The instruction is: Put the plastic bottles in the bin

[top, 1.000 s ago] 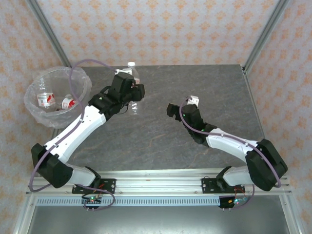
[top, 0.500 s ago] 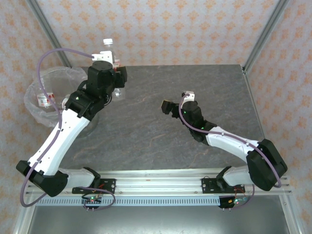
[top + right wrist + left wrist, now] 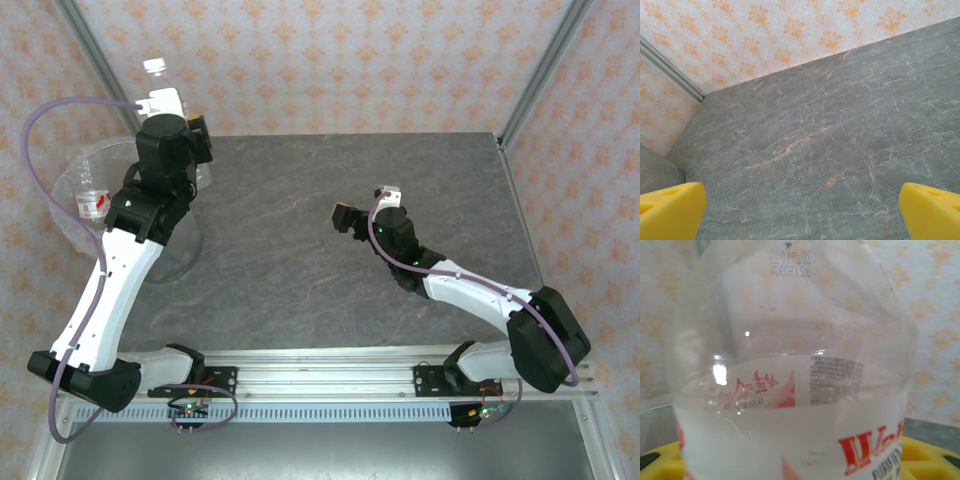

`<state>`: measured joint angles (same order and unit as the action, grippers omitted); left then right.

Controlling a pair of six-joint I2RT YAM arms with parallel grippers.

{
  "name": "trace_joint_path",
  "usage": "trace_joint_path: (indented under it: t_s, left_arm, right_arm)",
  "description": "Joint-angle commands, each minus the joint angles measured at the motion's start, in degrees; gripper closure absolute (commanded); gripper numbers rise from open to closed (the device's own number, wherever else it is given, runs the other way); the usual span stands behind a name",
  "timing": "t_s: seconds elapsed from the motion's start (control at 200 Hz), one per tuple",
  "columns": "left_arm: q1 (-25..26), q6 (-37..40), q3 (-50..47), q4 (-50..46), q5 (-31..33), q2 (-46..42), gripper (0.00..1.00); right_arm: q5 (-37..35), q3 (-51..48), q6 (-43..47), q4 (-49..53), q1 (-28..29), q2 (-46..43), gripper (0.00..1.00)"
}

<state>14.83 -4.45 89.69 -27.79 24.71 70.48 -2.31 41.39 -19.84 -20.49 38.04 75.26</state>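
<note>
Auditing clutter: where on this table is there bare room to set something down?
The table is bare across the far strip beyond the right gripper, the middle between both arms, and the right side. Crowded: the far-left corner, where the bin sits by the left gripper holding a bottle.

The left arm (image 3: 115,265) is extended upward, the left gripper (image 3: 168,108) clamped on a plastic bottle (image 3: 153,68). The right arm (image 3: 470,295) is folded low, the right gripper (image 3: 366,206) spread wide.

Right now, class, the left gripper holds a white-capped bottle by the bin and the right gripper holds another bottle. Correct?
One slip: the right gripper holds nothing; the right wrist view shows its fingers wide apart over the table. The left gripper does hold that bottle by the bin.
</note>
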Motion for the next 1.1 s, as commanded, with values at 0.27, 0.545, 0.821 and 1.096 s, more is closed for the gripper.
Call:
trace_joint_path:
  t_s: [0.27,0.545,0.821,1.096]
  left_arm:
    - [-9.77,-0.25,1.4,-3.67,6.67,-1.6,0.45]
    - [-19.62,-8.58,0.84,-10.52,0.17,-0.65,0.46]
    - [-27.63,-13.59,-0.5,-13.44,-6.53,1.77,0.45]
    - [-28.11,-14.49,-4.96,-11.85,-9.18,3.94,0.44]
  right_arm:
    - [-1.32,1.4,0.76,-1.22,-0.07,0.36,0.01]
    - [-0.53,2.91,0.52,-0.71,-0.05,2.01,0.01]
    - [-0.4,2.91,0.21,0.07,-0.03,1.99,0.01]
    - [-0.42,2.65,-0.23,0.1,-0.07,1.83,0.01]
